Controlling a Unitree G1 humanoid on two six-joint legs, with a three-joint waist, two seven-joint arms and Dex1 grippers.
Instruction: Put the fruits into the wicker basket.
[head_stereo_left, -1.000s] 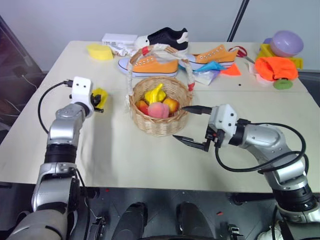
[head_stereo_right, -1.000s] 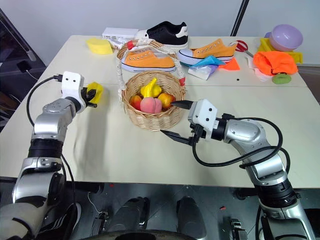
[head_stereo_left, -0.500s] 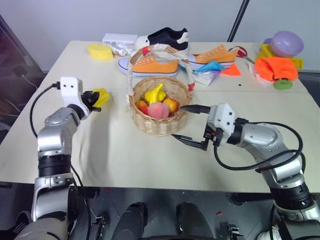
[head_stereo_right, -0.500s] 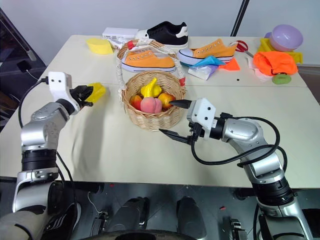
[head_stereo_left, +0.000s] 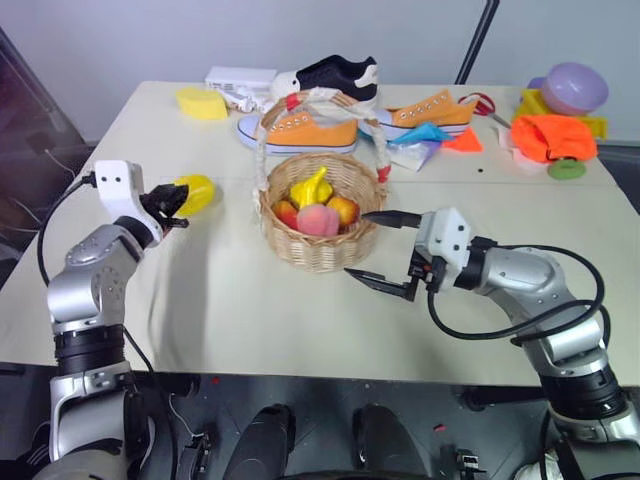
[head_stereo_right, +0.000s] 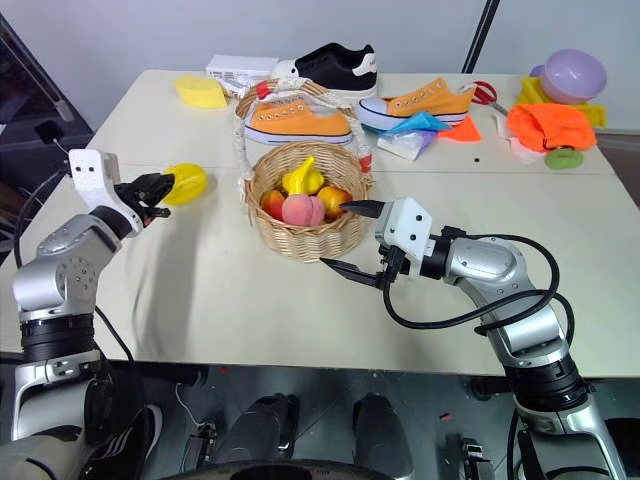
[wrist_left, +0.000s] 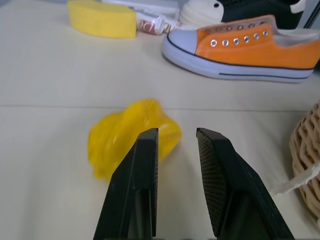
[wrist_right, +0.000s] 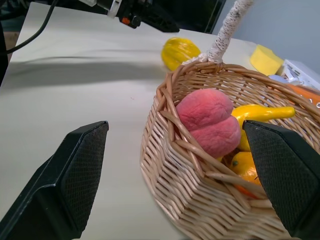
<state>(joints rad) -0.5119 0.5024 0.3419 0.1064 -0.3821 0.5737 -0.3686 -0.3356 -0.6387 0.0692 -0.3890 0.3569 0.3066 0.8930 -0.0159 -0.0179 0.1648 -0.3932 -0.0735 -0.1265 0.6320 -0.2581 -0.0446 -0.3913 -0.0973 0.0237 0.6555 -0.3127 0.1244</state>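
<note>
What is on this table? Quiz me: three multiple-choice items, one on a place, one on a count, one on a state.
1. The yellow lumpy fruit lies: A inside the wicker basket; B on the table, left of the basket; C on a shoe.
2. Orange shoes behind the basket: A two; B one; C four.
3. The right gripper is: A shut on fruit; B shut, empty; C open.

Answers: B, the fruit rests on the bare tabletop just beyond the left gripper; A, a pair lies there; C, its fingers stand wide apart beside the basket.
</note>
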